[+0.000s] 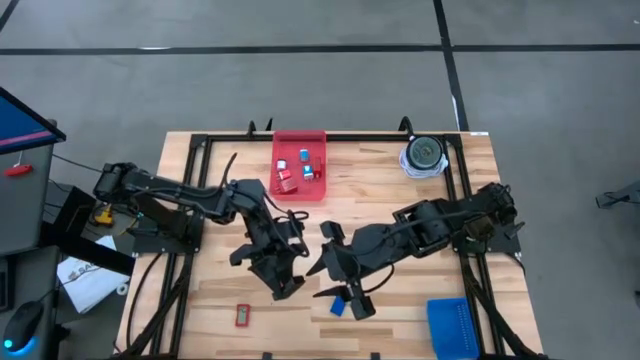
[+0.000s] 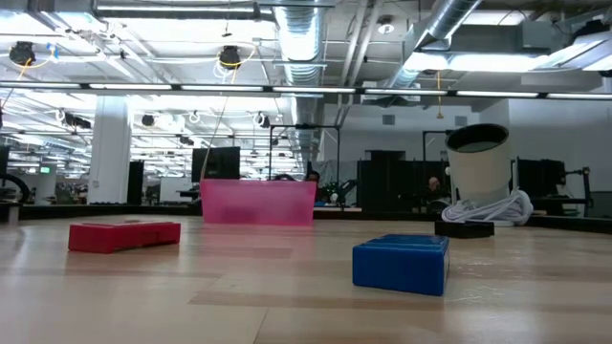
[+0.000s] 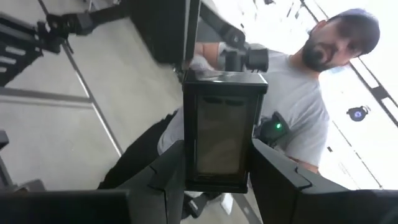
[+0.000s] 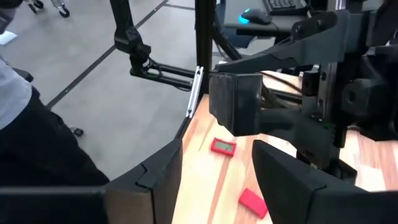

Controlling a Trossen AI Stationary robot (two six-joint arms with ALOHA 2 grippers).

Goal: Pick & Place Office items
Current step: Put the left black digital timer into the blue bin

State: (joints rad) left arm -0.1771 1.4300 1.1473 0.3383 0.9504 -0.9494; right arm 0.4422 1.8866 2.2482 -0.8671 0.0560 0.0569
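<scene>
Left gripper [image 3: 217, 155]: fingers clamped on a black rectangle [image 3: 219, 134], long axis along them. Right gripper [image 4: 217, 149]: fingers wide, empty; blue block [image 1: 336, 308] just beside, nearer this arm.

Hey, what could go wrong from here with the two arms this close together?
The left gripper, clamping a flat black rectangle off the table, sits close to the open right gripper, so they may collide. The rectangle could slip and drop. A person stands nearby, possibly within the arms' reach.
</scene>
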